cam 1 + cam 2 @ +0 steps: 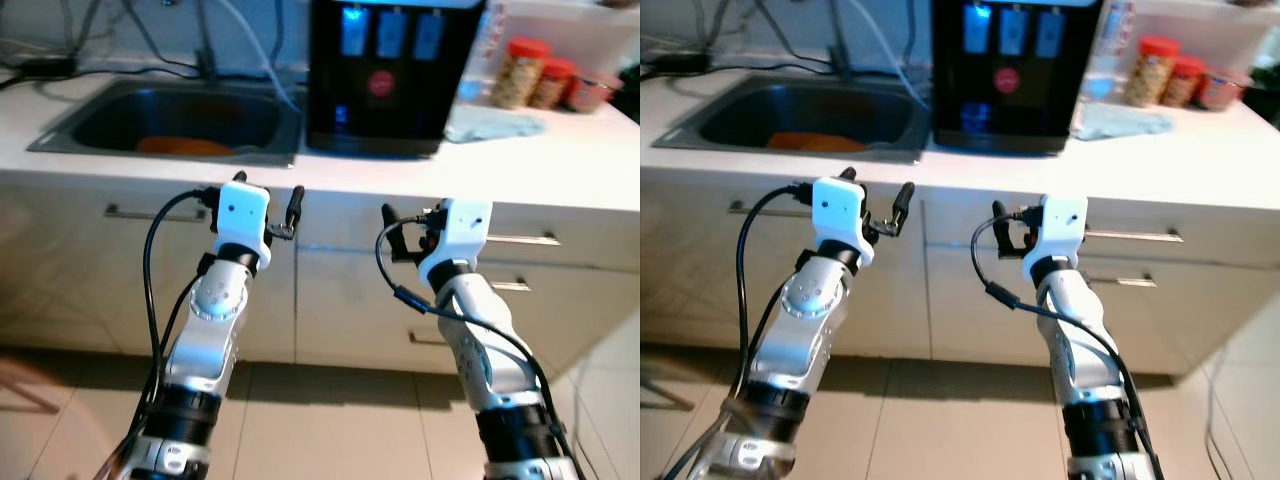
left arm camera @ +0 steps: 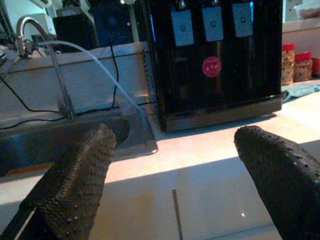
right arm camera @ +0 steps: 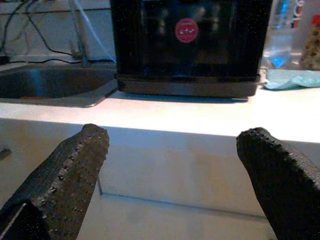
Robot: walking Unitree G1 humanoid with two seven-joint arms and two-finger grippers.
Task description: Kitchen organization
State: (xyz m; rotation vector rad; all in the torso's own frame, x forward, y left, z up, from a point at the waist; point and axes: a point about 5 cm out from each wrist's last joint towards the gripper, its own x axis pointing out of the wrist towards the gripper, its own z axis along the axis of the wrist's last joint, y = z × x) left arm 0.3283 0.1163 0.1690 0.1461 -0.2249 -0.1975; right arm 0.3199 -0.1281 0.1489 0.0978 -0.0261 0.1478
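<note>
a: where's the stuff vs the arms rn?

b: both arms are up in front of the cabinet fronts, just above bench (image 1: 560,170) height. left end effector (image 1: 255,205) has its fingers spread w/ nothing between them, and so does the right end effector (image 1: 408,222). the wrist views show wide gaps and bare pads.

a: and the things to tidy?

b: task doesn't name one, so i'm guessing. best bets are the red-lidded jars (image 1: 545,78) at the back of the bench, approx 1 o'clock from the right end effector and well apart from it. a crumpled bluish cloth (image 1: 495,124) lies just in front of them, nearer the edge, beside the black dispenser (image 1: 385,70). that sits at 12 o'clock, roughly between the two arms.

a: anything on the left?

b: the sink (image 1: 170,120) at 11 o'clock from the left end effector, w/ smth orange (image 1: 183,145) in the basin. too blurry to say what it is.

a: so which arm goes?

b: imo the right for the jars or cloth, since it's clearly nearer that side, and the left for the sink item. jars stand upright, so long axis is vertical. the cloth's a flat heap w/ no real axis. either way the reach is fwd over the bench edge, as both end effectors sit a bit higher than the top.
</note>
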